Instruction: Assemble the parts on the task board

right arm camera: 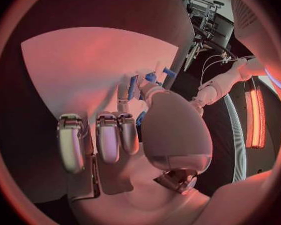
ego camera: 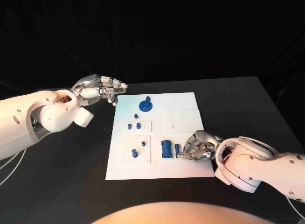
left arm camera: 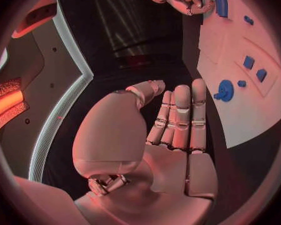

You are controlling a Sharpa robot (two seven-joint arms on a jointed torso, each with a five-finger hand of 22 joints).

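Parts lay scattered over the flat white task board (ego camera: 183, 105) in the middle of the black table (ego camera: 260, 107) as I looked down from my head. My right hand (ego camera: 198, 146) hovered over the board's near right portion, fingers curled down beside a tall blue block (ego camera: 166, 148) and a smaller blue piece (ego camera: 177, 149); whether I pinched that small piece I could not tell. My left hand (ego camera: 99, 87) hovered off the board's far left corner, fingers loosely bent and holding nothing, parked clear, I judge, so the right could work. A round blue knob-like part (ego camera: 146, 106) sat near the far edge, and small blue pegs (ego camera: 133, 126) stood in a raised square.

From my left wrist, the left hand's fingers (left arm camera: 181, 115) stretched out side by side, empty, above the dark table, the board well off to one side.

From my right wrist, my fingers (right arm camera: 109, 137) bent toward the board, and blue pieces (right arm camera: 150, 78) showed just past the fingertips, close but contact hidden.
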